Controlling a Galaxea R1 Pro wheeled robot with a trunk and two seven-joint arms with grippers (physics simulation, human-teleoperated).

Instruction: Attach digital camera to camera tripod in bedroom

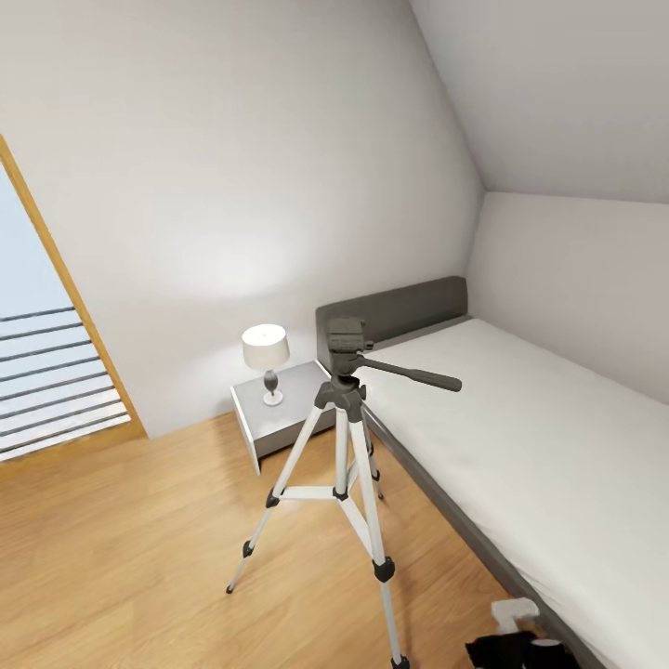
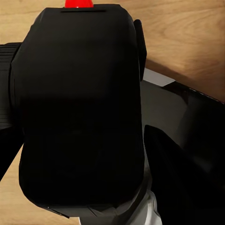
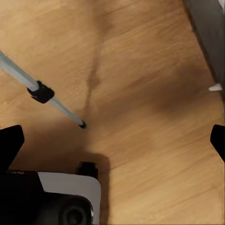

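The camera tripod (image 1: 346,437) stands on the wood floor beside the bed, its silver-white legs spread. Its black head (image 1: 346,336) is bare on top and the long pan handle (image 1: 413,373) points toward the bed. In the left wrist view the black digital camera (image 2: 79,117) sits very close, its red button (image 2: 79,3) at one end. My left gripper (image 2: 75,56) is shut on it, with dark fingers (image 2: 139,42) at its sides. My right gripper (image 3: 113,140) is open over the floor, near one tripod leg (image 3: 42,91) and its foot (image 3: 82,124).
The grey-framed white bed (image 1: 539,437) runs along the right wall under the sloped ceiling. A grey nightstand (image 1: 279,418) with a lit lamp (image 1: 266,358) stands behind the tripod. The wood-framed window (image 1: 46,372) is at the left. Part of my right arm (image 1: 511,641) shows low down.
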